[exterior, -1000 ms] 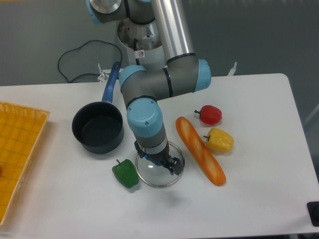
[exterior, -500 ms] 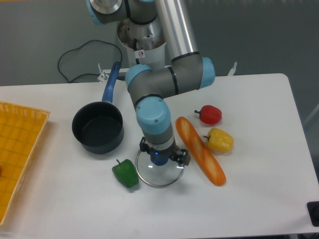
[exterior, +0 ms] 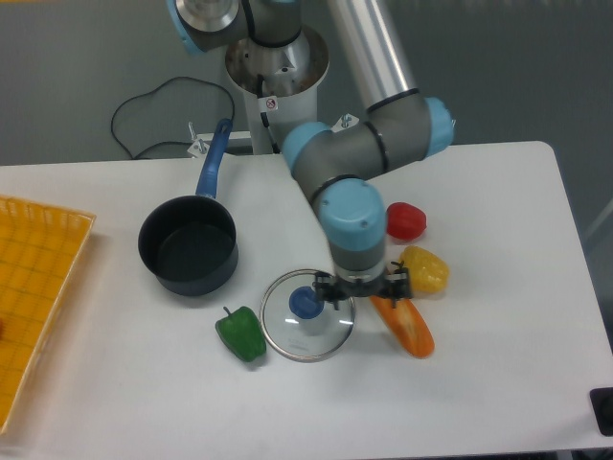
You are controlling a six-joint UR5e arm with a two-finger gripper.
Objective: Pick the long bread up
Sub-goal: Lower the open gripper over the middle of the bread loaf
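Note:
The long bread (exterior: 408,329) lies slanted on the white table; only its orange-brown lower end shows, and the rest is hidden under my wrist. My gripper (exterior: 364,287) hangs between the glass lid and the bread, pointing down. It is open, with one dark fingertip (exterior: 328,287) over the lid's edge and the other over the loaf. I cannot tell whether the fingers touch the bread.
A yellow pepper (exterior: 428,269) sits right beside the bread, a red pepper (exterior: 407,220) just behind. A glass lid (exterior: 306,316) with a blue knob lies left of the gripper, beside a green pepper (exterior: 241,333). Further left are a dark pot (exterior: 189,247) and an orange basket (exterior: 34,287).
The gripper has swung right, from above the glass lid to between the lid and the long bread, and the arm now covers most of the loaf. No object has moved.

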